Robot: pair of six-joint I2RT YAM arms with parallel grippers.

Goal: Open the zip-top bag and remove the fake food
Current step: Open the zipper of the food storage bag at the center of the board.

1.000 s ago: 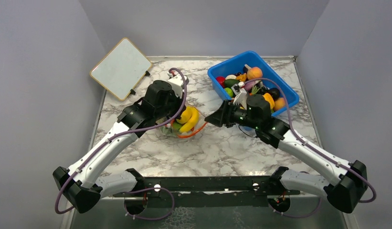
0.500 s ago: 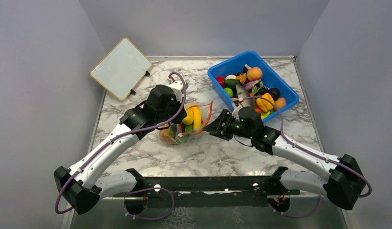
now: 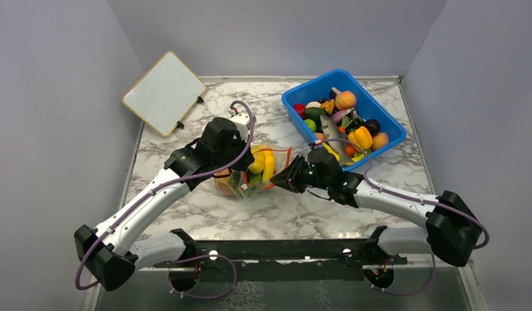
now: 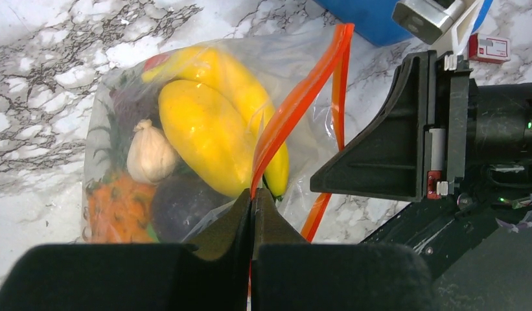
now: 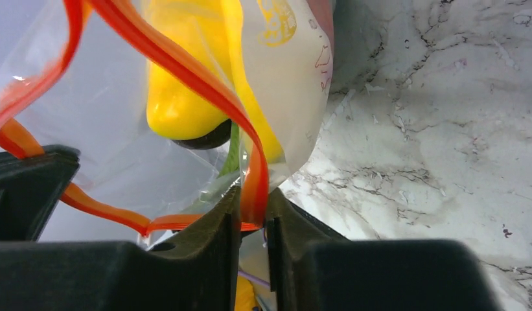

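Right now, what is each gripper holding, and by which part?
Only the left gripper holds the zip-top bag, by its red-orange zip strip at the mouth; the right gripper is still closing around the strip.

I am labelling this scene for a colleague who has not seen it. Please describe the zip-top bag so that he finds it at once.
On the marble table, look near its middle, left of the blue bin. The zip-top bag there is the only clear plastic thing, with an orange zip strip and yellow bananas showing through.
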